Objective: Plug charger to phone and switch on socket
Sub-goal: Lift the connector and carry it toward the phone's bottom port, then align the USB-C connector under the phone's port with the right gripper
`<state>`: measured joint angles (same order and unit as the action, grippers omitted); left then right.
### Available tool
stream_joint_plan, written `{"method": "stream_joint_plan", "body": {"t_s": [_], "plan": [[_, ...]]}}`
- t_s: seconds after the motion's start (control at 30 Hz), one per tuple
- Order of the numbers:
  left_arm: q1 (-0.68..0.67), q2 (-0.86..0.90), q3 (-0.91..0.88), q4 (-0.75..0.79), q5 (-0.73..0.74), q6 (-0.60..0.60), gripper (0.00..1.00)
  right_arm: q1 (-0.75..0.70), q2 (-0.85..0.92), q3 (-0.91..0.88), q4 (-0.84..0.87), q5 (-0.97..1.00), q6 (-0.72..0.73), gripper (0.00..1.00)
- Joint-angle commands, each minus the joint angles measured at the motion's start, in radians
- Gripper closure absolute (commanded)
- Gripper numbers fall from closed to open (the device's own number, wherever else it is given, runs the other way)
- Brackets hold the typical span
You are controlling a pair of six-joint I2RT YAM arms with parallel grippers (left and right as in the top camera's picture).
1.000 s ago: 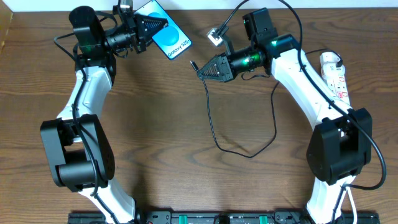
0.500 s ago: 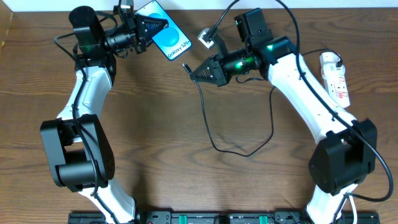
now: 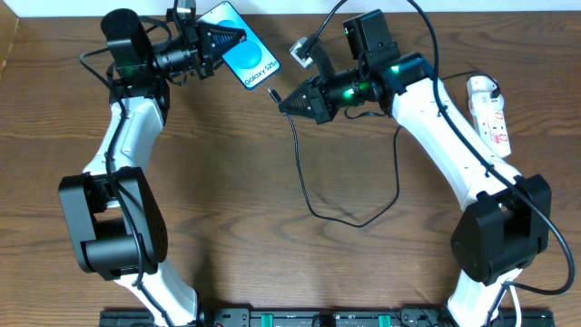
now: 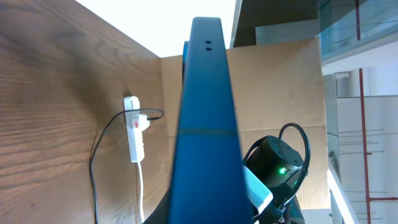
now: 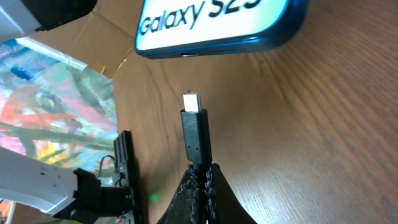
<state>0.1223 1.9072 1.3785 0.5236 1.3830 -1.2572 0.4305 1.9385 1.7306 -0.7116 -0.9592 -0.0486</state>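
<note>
My left gripper [image 3: 234,37] is shut on the phone [image 3: 253,58] and holds it tilted above the table's far edge, blue screen up. In the left wrist view the phone's dark blue edge [image 4: 205,118] fills the middle. My right gripper [image 3: 285,103] is shut on the charger's connector [image 5: 196,130], its metal tip pointing at the phone's bottom edge [image 5: 214,46] across a short gap. The black charger cable [image 3: 305,186] loops over the table. Far right lies the white socket [image 3: 491,113], which the left wrist view shows with a black cable at its end [image 4: 132,132].
The right arm's white links [image 3: 445,127] run from the table's front right toward the middle. The left arm [image 3: 123,136] stands along the left side. Brown cardboard [image 4: 273,81] rises beyond the table's left and right edges.
My right gripper has carried the connector left and slightly toward the far edge, closer to the phone's bottom end. The cable loop shifted with it. The left gripper and phone have stayed put.
</note>
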Motion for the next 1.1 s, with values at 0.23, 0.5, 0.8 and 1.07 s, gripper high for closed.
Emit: {"method": "stream_joint_plan", "body": {"t_s": [0.23, 0.5, 0.8, 1.07], "plan": [[-0.014, -0.018, 0.013, 0.000, 0.028, 0.003, 0.93, 0.003, -0.024, 0.003, 0.020, 0.018, -0.074, 0.99], [-0.014, -0.018, 0.013, -0.014, 0.027, 0.003, 0.93, 0.003, -0.037, 0.003, 0.020, 0.078, -0.115, 0.99], [-0.016, -0.018, 0.013, -0.014, 0.027, 0.003, 0.92, 0.003, -0.063, 0.003, 0.021, 0.122, -0.124, 0.99], [-0.019, -0.018, 0.013, -0.014, 0.028, 0.027, 0.92, 0.010, -0.063, 0.003, 0.024, 0.119, -0.121, 0.99]]}}
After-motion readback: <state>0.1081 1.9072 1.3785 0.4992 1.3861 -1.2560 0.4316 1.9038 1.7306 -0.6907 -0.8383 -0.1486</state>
